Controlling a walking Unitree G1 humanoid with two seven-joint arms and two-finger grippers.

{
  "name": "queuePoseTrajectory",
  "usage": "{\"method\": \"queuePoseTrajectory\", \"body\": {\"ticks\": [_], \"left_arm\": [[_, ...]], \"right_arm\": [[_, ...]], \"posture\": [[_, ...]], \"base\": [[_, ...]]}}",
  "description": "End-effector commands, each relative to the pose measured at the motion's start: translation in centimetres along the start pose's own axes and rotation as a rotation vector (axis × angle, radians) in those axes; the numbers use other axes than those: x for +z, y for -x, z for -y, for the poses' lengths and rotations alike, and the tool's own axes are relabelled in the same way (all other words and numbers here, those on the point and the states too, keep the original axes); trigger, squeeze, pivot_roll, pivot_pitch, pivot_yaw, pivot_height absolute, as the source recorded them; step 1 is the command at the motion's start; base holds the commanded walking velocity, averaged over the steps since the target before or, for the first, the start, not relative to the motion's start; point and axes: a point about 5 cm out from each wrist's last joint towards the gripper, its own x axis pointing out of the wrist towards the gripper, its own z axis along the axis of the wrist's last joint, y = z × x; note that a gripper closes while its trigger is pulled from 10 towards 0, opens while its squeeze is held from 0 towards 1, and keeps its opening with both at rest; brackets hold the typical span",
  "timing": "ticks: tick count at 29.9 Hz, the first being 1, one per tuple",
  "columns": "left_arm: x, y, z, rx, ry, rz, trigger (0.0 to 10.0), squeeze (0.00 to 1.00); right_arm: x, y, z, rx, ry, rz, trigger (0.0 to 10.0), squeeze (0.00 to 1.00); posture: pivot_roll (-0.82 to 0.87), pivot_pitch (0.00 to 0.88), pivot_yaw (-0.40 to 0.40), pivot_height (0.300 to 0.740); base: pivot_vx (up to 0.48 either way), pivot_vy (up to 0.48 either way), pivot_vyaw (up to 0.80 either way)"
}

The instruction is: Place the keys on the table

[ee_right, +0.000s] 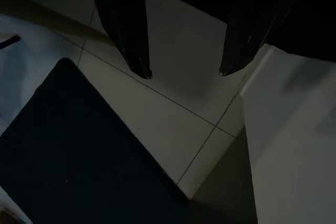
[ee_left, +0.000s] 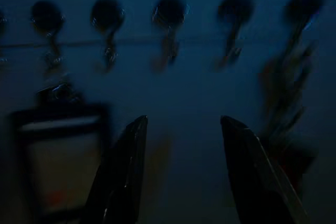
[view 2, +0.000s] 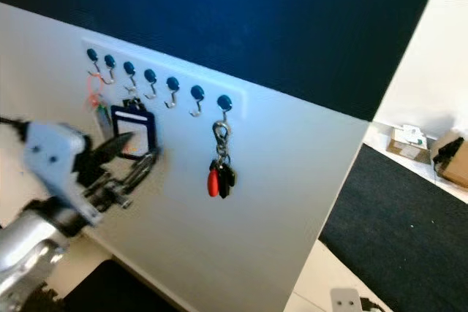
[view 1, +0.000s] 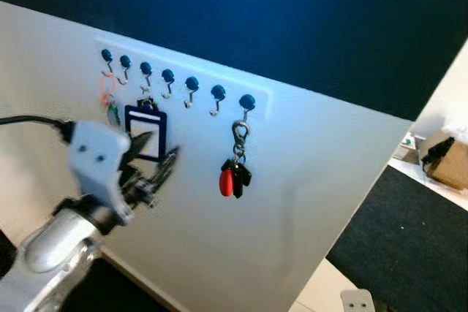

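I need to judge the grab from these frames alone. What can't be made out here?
- Left wrist view: dark and blurred; the keys are a smear, the hooks mere blobs.
- Left eye view: left gripper hides part of the blue-framed tag.
- Right gripper faces the floor; no table visible.

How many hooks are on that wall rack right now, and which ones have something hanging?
7 hooks in a row on the rack. The rightmost hook holds the keys; the third holds a blue badge holder; the first holds an orange item. The rest look bare.
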Motion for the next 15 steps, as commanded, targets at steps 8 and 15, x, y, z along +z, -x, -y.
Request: {"method": "queuePoseTrajectory", "body": {"ticks": [8,15], "left_arm": [[0.3,-2.7,2.4,-0.125,0.045,0.003,10.0,0.0],[0.2,-2.9,2.4,-0.125,0.024,-0.04,10.0,0.0]], "right_arm": [[-1.0,0.5,0.4,-0.027,-0.005,-0.034,10.0,0.0],[-1.3,0.7,0.4,-0.031,-0.005,-0.039,10.0,0.0]], "posture": [[0.18,0.11,-0.018,0.74],[0.18,0.111,-0.014,0.74]], "base": [[0.0,0.0,0.0],[0.0,0.0,0.0]]}}
